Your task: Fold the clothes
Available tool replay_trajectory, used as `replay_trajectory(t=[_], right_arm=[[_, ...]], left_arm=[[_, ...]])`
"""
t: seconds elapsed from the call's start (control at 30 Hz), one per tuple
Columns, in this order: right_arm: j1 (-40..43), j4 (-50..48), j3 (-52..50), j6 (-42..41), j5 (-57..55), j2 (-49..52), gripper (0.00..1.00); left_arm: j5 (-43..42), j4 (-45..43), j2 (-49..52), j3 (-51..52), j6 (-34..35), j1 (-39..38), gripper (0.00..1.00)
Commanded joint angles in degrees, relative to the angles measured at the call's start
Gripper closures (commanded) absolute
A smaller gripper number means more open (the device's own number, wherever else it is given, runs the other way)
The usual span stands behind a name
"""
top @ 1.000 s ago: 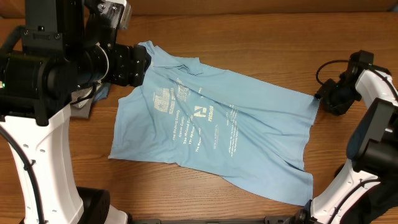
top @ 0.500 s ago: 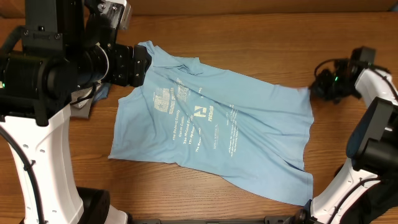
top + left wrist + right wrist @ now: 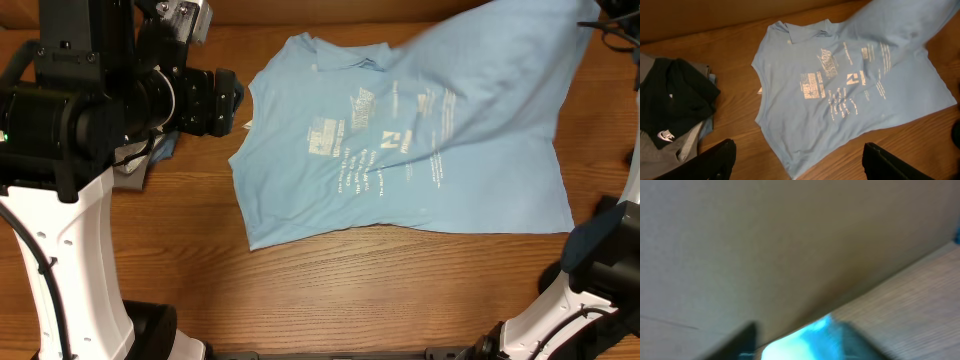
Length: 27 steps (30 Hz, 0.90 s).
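The light blue T-shirt [image 3: 400, 150] lies print-up across the table's middle, its right side raised and blurred toward the far right corner. The left wrist view shows the same shirt [image 3: 840, 85] spread out in front of my left gripper [image 3: 800, 165], which is open and empty above the wood, with the shirt's lower corner between its fingers' line. In the overhead view my left gripper [image 3: 218, 100] sits just left of the shirt's sleeve. My right gripper [image 3: 800, 340] is badly blurred, with bright blue cloth between its dark fingers [image 3: 746, 336].
A black T-shirt [image 3: 670, 100] lies on a grey one [image 3: 655, 155] in a pile at the left, partly under my left arm [image 3: 70, 110]. A brown cardboard wall [image 3: 715, 17] runs along the table's back edge. Bare wood [image 3: 350, 290] stretches along the front.
The shirt has been swept up and to the right, its right side lifted toward the far right corner. My right gripper went from the table's right edge up and out to the corner. The left arm stayed put.
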<state>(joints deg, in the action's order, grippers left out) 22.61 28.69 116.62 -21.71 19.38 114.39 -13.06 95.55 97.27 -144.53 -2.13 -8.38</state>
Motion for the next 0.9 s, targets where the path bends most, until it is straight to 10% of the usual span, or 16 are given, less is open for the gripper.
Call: replay_trajectory(t=[0.0,0.33,0.87], right_arm=[[0.31,5.27,0.13,-0.74,-1.46,0.35,0.00],[0.35,25.38,0.13,-0.37,-1.33,-6.38,0.00],[-1.81,52.52,-1.20,4.39,0.42,-8.20,0.00]], left_arm=[[2.73,0.28,-0.63,-0.31,-1.11,0.11,0.15],[6.19,1.25,-0.55,7.30,-0.35,0.11,0.15],[3.10,-18.05,-0.52,61.68,3.87,0.09,0.28]])
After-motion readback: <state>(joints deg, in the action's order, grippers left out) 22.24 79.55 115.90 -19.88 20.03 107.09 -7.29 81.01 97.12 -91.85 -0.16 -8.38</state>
